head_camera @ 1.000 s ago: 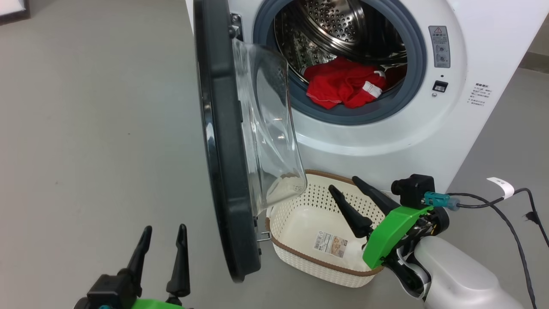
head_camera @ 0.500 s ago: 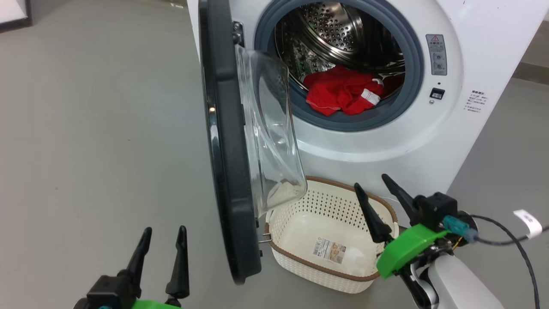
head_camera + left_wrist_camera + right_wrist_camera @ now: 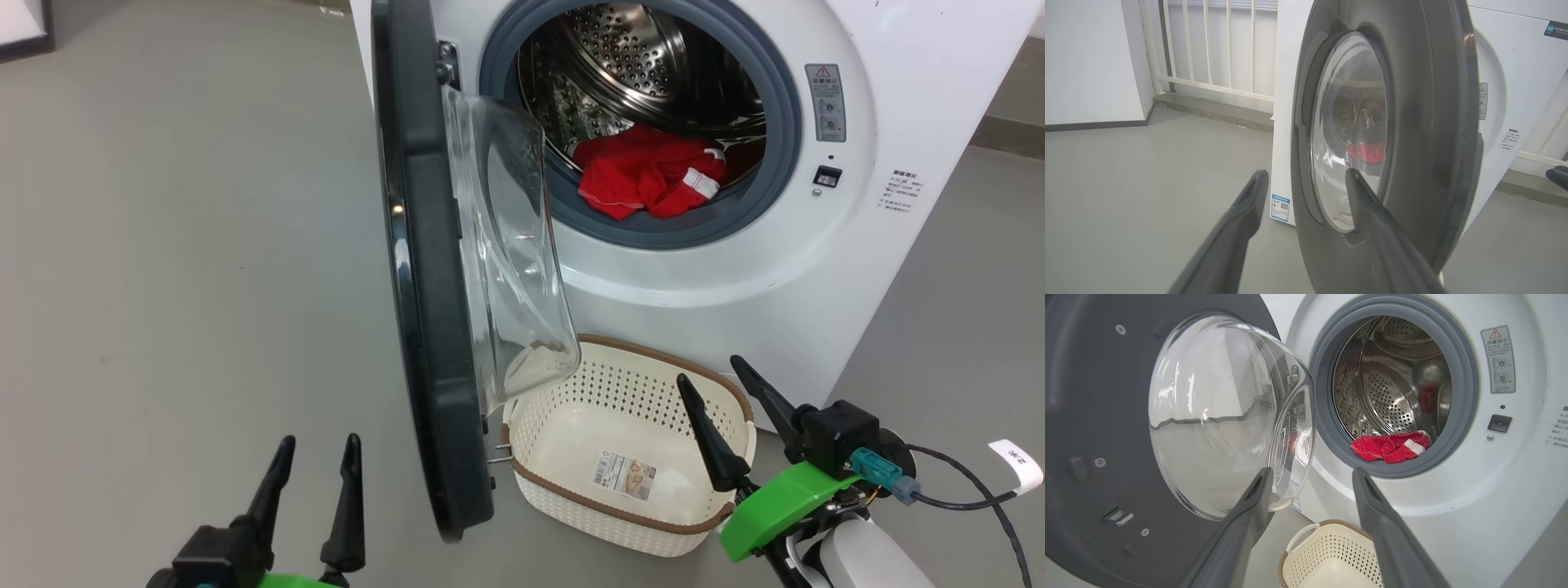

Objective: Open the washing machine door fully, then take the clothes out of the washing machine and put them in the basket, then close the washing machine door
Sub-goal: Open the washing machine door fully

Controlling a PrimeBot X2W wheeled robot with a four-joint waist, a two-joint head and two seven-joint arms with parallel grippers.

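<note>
**Backed off the basket, both claws spread and empty**

Against a second ago, finds the right gripper (image 3: 707, 368) drawn back: then poised over the middle of the basket (image 3: 620, 392), now out by its right-hand rim, fingers splayed wide and gripping nothing. Finds the left gripper (image 3: 320, 438) in much the same spot at the lower left, just left of the washing machine door (image 3: 424, 327), likewise released and touching nothing. Puts the slight shift of the whole head view down to the camera, not to the washing machine (image 3: 735, 269).

On to the containers. Sees the door swung out from the left side of the opening, edge-on in the head view, with its glass bowl (image 3: 506, 245) bulging toward the machine and overlapping the basket's rear left corner in that view. Sees the clothes (image 3: 641, 175) where they were, heaped low at the front of the perforated steel drum (image 3: 629, 49) and lapping onto the grey rubber ring (image 3: 771, 163). From the left wrist view, catches their red through the door's glass. Places the basket on the floor (image 3: 163, 245) just in front of the machine, below the opening, with a paper label (image 3: 624, 476) on its bare bottom.
</note>
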